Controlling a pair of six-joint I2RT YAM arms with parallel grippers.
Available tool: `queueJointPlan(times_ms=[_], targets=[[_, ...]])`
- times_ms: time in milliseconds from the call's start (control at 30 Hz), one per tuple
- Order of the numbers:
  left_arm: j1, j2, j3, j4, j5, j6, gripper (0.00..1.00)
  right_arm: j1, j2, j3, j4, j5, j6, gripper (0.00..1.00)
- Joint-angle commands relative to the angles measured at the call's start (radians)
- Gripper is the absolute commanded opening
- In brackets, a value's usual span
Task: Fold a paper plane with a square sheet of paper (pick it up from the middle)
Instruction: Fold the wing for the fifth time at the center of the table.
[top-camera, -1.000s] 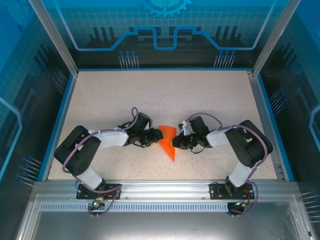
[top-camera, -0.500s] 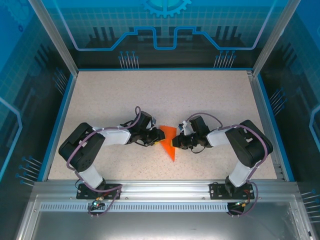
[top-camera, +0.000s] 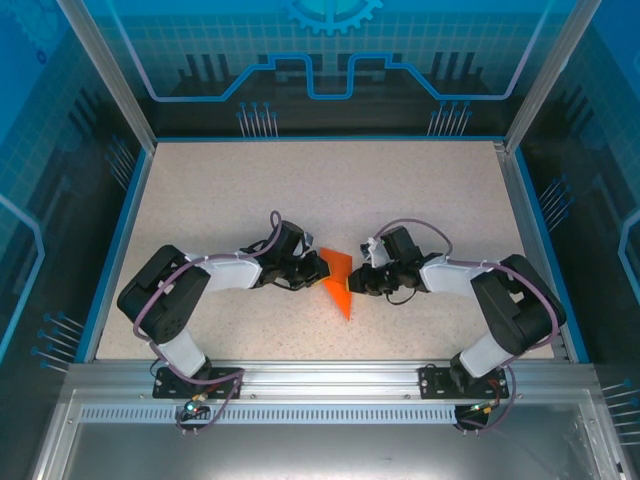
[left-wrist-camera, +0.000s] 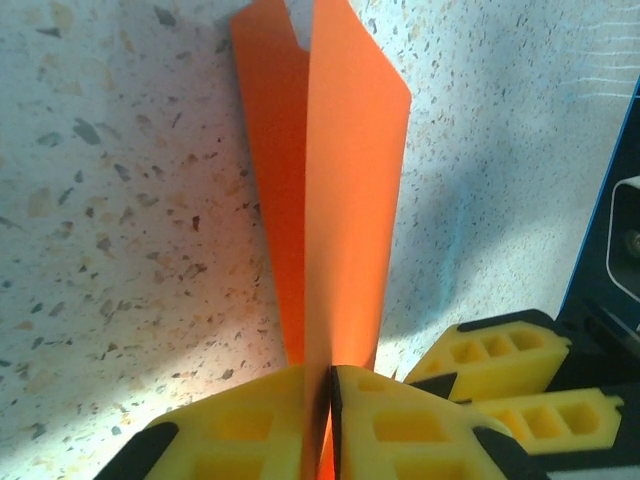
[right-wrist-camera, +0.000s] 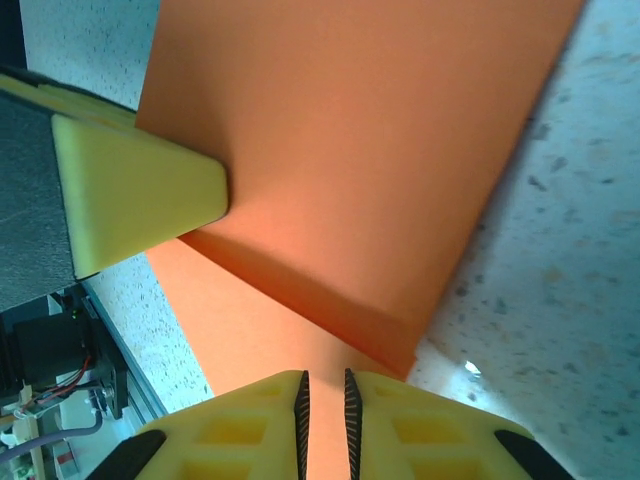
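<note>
From the overhead feed I see a speckled beige bench (top-camera: 330, 190) edged by a thin blue border (top-camera: 118, 240), and the same flecked surface shows up close in both wrist feeds. Translucent blue panels printed with circuit-style line graphics (top-camera: 330, 60) wall it in, held by slanted aluminium posts (top-camera: 105, 70). An aluminium rail (top-camera: 330, 378) runs along the near edge, with a grey metal sheet (top-camera: 320, 450) below it.

My feed: speckled beige bench (top-camera: 400, 190) w/ blue edging mid-frame; translucent blue wall panels (top-camera: 330, 60) w/ circuit graphics top, left & right; alu rail (top-camera: 330, 385) along bottom.
</note>
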Motion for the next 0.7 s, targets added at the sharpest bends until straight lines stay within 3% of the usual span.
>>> queueJointPlan(times_ms=[0, 200, 467, 667], targets=[[-0.012, 0.017, 0.004, 0.015, 0.01, -0.006, 0.14, 0.032, -0.001, 0.037, -0.059, 0.028, -0.015, 0.2], [-0.019, 0.017, 0.007, 0.005, 0.006, 0.0, 0.16, 0.038, 0.059, 0.057, -0.103, 0.105, -0.028, 0.17], [-0.016, 0.031, 0.059, -0.069, 0.016, 0.087, 0.33, 0.031, 0.131, 0.059, -0.133, 0.131, -0.082, 0.14], [0.012, 0.076, 0.117, -0.122, 0.071, 0.159, 0.37, 0.021, 0.152, 0.069, -0.145, 0.145, -0.097, 0.14]])
